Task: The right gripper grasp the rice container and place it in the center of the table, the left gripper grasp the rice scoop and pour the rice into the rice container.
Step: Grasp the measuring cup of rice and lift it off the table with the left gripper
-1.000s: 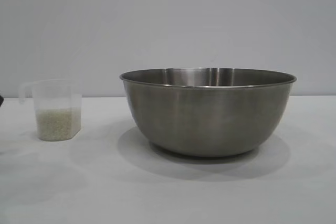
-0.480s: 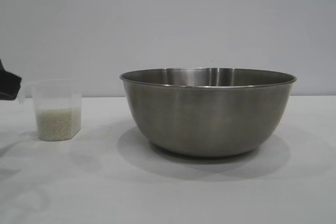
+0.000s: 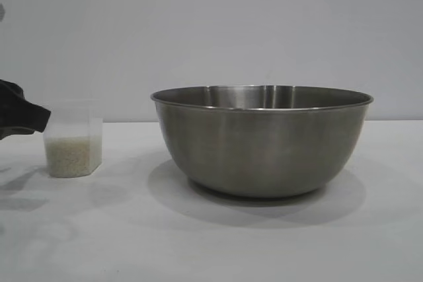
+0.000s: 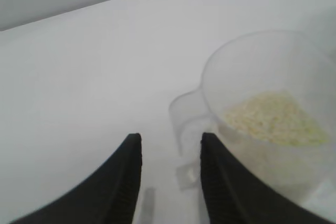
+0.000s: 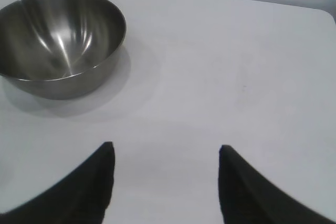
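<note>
The light is soft, even and quite bright in all views, and it seems to come from above. In the exterior view the bowl [image 3: 262, 140] throws a wide, soft grey shadow on the table [image 3: 218, 242], mostly toward the front. Fainter shadows lie on the table at the left, under the left gripper [image 3: 23, 118]. Its steel side shows only dull, brushed reflections. In the right wrist view the inside of the bowl has brighter vertical streaks of glare. The left wrist view is soft: the scoop [image 4: 262, 114] and rice [image 4: 275, 121] look slightly blurred, and the near fingers [image 4: 123, 182] are dark shapes.
</note>
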`<action>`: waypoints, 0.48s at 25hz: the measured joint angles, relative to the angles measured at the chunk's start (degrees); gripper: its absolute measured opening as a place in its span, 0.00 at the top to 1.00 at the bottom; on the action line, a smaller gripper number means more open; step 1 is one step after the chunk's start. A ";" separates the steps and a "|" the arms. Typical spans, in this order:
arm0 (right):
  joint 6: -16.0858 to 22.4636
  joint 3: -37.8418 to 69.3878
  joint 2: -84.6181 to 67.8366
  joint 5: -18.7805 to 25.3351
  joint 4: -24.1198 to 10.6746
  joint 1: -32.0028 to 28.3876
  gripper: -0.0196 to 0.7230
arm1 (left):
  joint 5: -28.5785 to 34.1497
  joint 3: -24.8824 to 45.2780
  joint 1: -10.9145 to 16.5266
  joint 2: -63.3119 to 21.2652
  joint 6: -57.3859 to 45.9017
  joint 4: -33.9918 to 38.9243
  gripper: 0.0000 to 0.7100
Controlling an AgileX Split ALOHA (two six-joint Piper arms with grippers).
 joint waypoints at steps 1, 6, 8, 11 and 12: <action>0.00 0.00 0.00 0.00 0.00 0.00 0.47 | 0.00 0.00 0.00 0.16 0.10 0.00 0.70; 0.00 0.00 0.00 0.00 0.00 0.00 0.47 | 0.00 -0.91 0.00 1.65 0.21 -0.23 0.70; 0.00 0.00 0.00 0.00 0.00 0.00 0.47 | 0.00 -1.63 0.00 2.25 0.21 -0.47 0.70; 0.00 0.00 0.00 0.00 0.00 0.00 0.47 | 0.00 -2.91 0.00 3.22 0.31 -1.18 0.70; 0.00 0.00 0.00 0.00 0.00 0.00 0.47 | 0.00 -3.28 0.00 3.57 0.31 -1.43 0.70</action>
